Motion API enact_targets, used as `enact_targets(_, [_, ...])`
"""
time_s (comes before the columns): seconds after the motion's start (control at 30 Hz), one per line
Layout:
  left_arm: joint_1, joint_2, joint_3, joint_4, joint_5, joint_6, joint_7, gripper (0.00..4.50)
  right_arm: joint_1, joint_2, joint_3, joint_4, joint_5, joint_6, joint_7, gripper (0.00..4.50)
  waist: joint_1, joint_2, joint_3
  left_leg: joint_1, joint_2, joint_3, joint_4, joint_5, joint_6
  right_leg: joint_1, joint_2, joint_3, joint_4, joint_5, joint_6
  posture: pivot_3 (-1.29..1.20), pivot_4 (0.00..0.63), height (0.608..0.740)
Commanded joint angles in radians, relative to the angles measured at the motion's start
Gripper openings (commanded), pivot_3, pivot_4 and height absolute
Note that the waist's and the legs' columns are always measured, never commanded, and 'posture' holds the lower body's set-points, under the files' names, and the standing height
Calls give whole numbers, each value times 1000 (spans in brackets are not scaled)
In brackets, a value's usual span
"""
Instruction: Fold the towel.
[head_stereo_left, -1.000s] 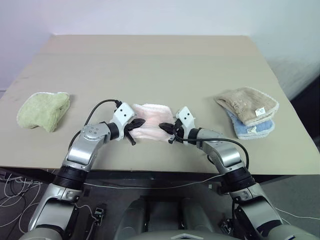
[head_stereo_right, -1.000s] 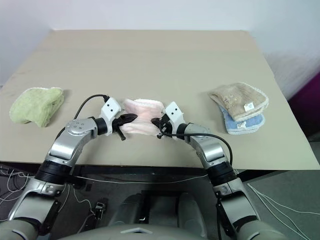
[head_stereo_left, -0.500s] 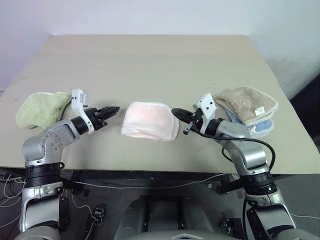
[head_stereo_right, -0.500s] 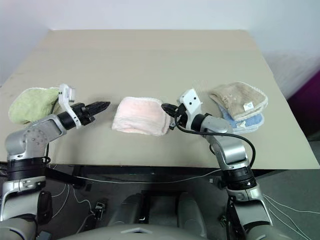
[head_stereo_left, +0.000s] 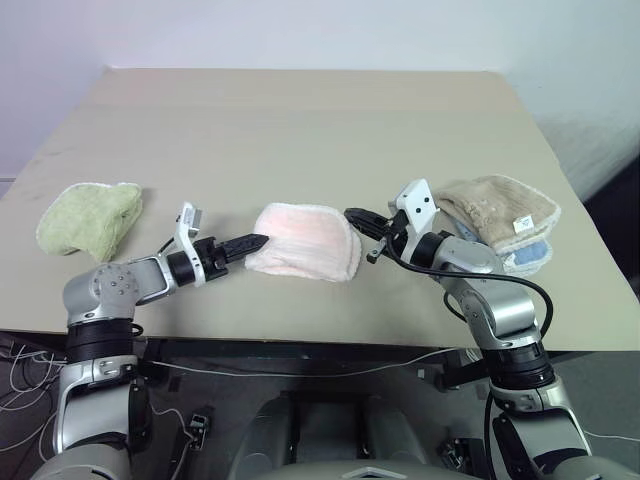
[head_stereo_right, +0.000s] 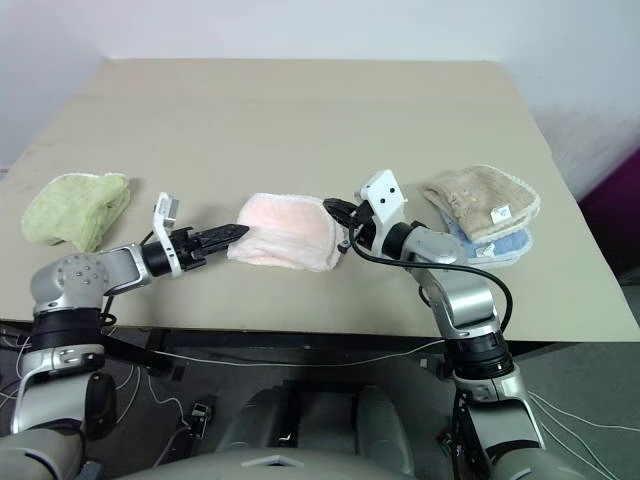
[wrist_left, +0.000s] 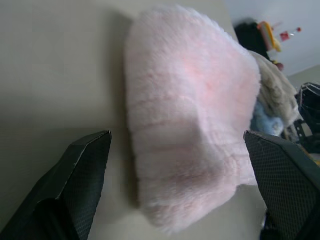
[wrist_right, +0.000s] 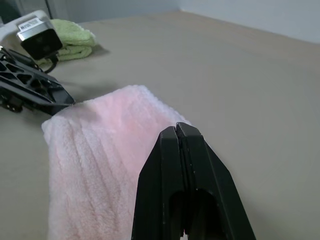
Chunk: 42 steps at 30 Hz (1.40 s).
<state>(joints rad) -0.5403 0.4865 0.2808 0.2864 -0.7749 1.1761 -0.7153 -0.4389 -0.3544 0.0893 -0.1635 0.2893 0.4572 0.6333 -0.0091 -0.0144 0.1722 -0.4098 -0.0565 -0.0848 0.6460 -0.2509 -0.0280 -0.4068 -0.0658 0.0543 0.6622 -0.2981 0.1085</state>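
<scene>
A folded pale pink terry-cloth towel (head_stereo_left: 303, 241) is set near the front edge of a broad tan tabletop (head_stereo_left: 300, 120). A crumpled light-green towel (head_stereo_left: 88, 217) is placed well apart to its left. To its right, a folded beige towel (head_stereo_left: 497, 209) is stacked on a light-blue towel (head_stereo_left: 527, 258).

Head stereo overhead; wrist close-ups.

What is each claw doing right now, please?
Left claw: open, fingers either side of the pink towel, not gripping it.
Right claw: shut, holding nothing, by the towel's other edge.
</scene>
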Motion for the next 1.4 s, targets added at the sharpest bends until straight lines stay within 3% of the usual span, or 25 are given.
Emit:
enact_targets(0.03, [-1,-56,-60,-19,-15,68,7,4474,2,-4,-23,-54,15,5,-12,0,1,0,0,0,0,0,0,0,0,0,0,0,0,0,0,0,150,740])
enact_targets(0.37, [-8,-144,-39,-45,-25,121,58,4474,7,-4,-28,-77,16,19,-26,0,3,0,0,0,-1,0,0,0,0,1,0,0,0,0,0,0,150,740])
enact_targets(0.4, [-5,-148,-29,-42,-26,123,65,4299,7,-4,-26,-79,12,17,-28,0,3,0,0,0,-1,0,0,0,0,1,0,0,0,0,0,0,150,740])
enact_targets(0.47, [-5,-159,6,-18,-28,122,90,3928,6,0,-26,-82,8,11,-36,0,3,0,0,0,-1,0,0,0,0,1,0,0,0,0,0,0,150,740])
enact_targets(0.87, [46,-230,73,-90,-61,102,166,20,-20,4,-20,-57,19,3,-23,0,0,0,0,1,0,0,0,0,0,1,0,0,0,0,0,0,150,740])
enact_targets(1.17, [41,-270,142,-117,-98,81,227,5,-31,8,-14,-67,17,10,-11,0,-1,0,0,1,0,0,1,0,0,1,0,0,0,0,0,0,150,740])
enact_targets(1.4, [-122,-285,368,-90,-207,-92,373,5,6,8,-24,-110,20,24,-41,0,-3,-1,0,0,0,0,1,0,0,0,0,0,0,0,0,0,150,740])
